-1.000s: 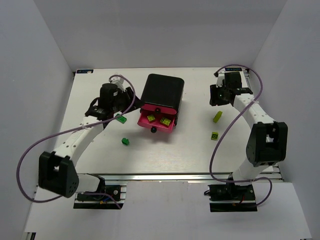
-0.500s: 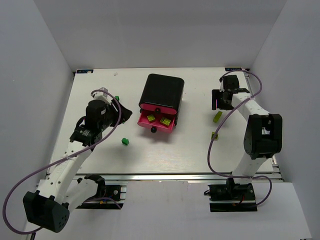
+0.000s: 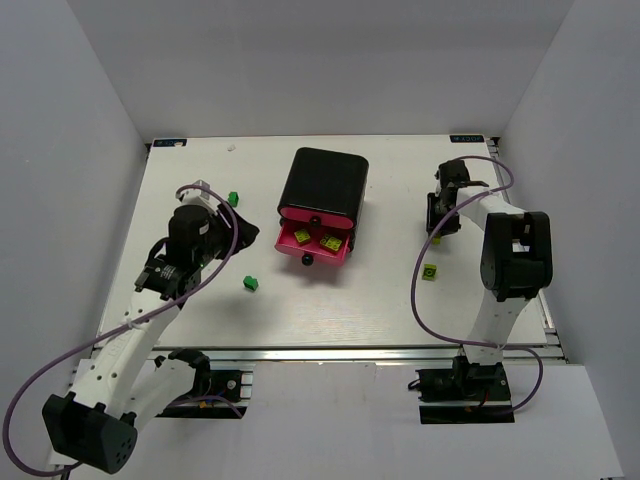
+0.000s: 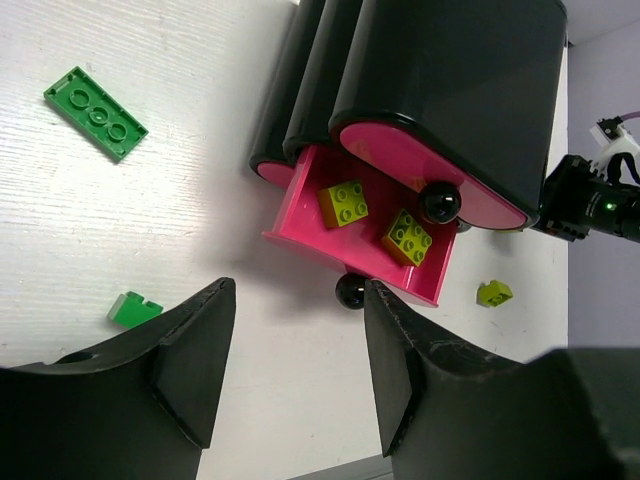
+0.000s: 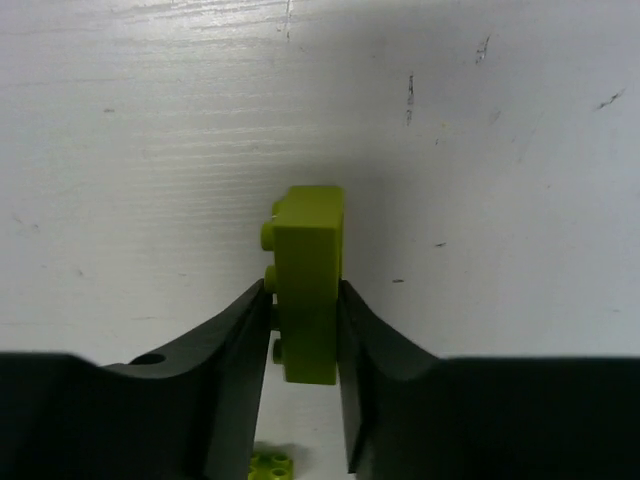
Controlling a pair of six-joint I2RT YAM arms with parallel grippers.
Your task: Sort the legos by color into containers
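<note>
**Sorting: partly done.**
- Open drawer [image 3: 312, 243], centre of the overhead view, held two yellow-green bricks [image 4: 343, 203].
- Still out on the worktop [image 3: 330, 310]: green plate [image 3: 233, 198] and green brick [image 3: 251, 284] at left of centre, and a loose yellow-green brick [image 3: 430, 271] at right.
- Right hand [image 5: 303, 300], upper right overhead, was closed against both sides of a fourth yellow-green brick [image 5: 312, 240]. Whether the brick was lifted could not be told.
- Left hand [image 4: 297, 300] was partly open and empty.
- Only the right wrist view showed the grip. The left wrist view showed the drawer's contents best.

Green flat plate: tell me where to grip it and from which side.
Probably take the green plate across its two long edges at mid-length, coming straight down from above: it lies flat, studs down, so only its thin side edges offer opposing faces.
</note>
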